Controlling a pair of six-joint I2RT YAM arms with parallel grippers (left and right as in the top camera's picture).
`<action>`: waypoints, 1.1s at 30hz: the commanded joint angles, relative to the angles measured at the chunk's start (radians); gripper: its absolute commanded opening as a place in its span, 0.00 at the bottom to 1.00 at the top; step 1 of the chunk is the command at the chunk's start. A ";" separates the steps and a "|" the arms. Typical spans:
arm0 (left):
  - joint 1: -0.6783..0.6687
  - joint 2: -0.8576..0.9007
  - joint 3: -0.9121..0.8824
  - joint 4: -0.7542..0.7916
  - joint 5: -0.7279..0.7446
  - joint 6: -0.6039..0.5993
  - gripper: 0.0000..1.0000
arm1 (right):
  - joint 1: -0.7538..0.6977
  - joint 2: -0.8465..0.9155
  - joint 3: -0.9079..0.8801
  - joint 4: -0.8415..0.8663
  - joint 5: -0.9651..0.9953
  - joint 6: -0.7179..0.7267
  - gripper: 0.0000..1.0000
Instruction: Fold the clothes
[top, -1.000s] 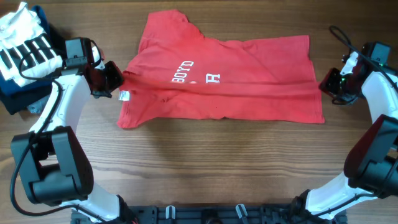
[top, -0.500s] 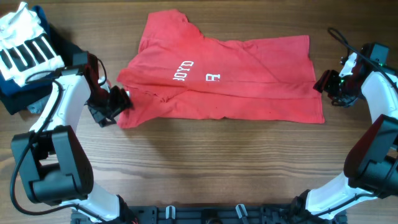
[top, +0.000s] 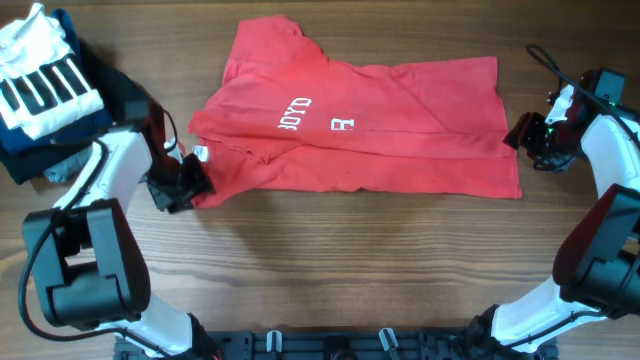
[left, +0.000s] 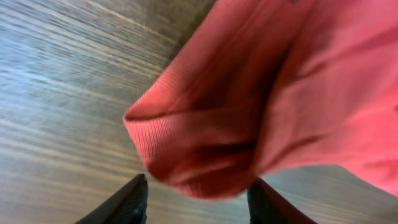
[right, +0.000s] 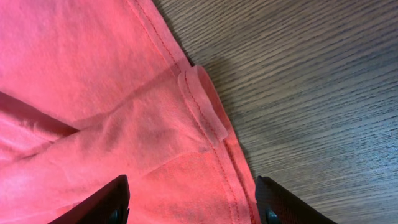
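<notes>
The red T-shirt (top: 370, 130) with white lettering lies spread across the wooden table, neck end to the left, partly folded over. My left gripper (top: 192, 183) is open at the shirt's lower left corner; in the left wrist view the rumpled collar edge (left: 205, 149) bulges just ahead of the spread fingers (left: 198, 202). My right gripper (top: 515, 135) is open at the shirt's right hem; in the right wrist view the stitched hem (right: 205, 112) with a small folded flap lies between its fingers (right: 189, 199).
A white black-striped garment (top: 40, 80) lies on navy folded clothes (top: 40, 150) at the far left edge. The wooden table (top: 330, 260) runs bare along the front.
My left gripper has moved down the shirt's left edge toward the front, from the sleeve area to the lower left corner. The shirt's left part has shifted. The right arm barely moved.
</notes>
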 joint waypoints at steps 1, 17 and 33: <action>0.001 0.006 -0.056 0.058 0.035 0.016 0.54 | 0.005 0.018 0.001 -0.003 0.007 -0.003 0.64; 0.005 0.005 -0.055 0.056 -0.365 -0.119 0.04 | 0.005 0.018 0.001 -0.006 0.008 -0.004 0.63; 0.005 0.005 -0.055 -0.192 -0.488 -0.235 0.06 | 0.005 0.018 0.001 -0.006 0.016 -0.007 0.62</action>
